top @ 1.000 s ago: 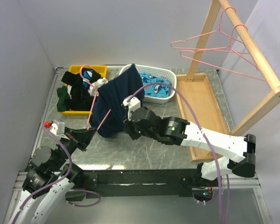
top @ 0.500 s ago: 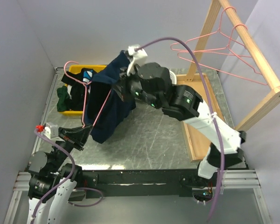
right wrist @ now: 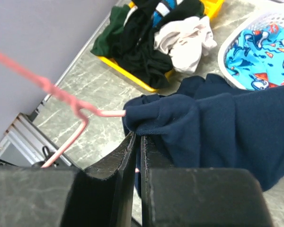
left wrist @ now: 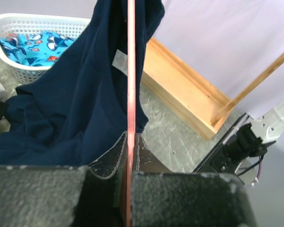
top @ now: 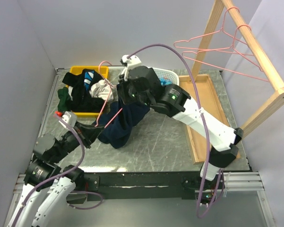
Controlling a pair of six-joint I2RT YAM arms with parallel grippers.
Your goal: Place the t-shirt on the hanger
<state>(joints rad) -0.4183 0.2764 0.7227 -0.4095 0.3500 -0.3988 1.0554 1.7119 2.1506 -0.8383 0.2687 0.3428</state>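
Top external view, scuffed grey table (top: pixel 165 142), pale lilac wall panels (top: pixel 109 33), wooden rack (top: pixel 255 42) at right, navy t-shirt (top: pixel 120 125) draped mid-table from right gripper (right wrist: pixel 137 137) pinched on its cloth, left gripper (left wrist: pixel 131 137) clamped on pink hanger (left wrist: pixel 130 56) wire against the shirt.

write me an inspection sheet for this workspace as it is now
surface: grey marbled table, partly under the shirt
job's things: navy t-shirt bunched, partly lifted; pink hanger wire runs into it
clutter: yellow bin of dark clothes; white basket with whale-print fabric; wooden tray
grippers: left gripper shut on hanger; right gripper shut on t-shirt
cables: purple cable loops over the right arm
surroundings: wooden rack with spare hangers; plain walls
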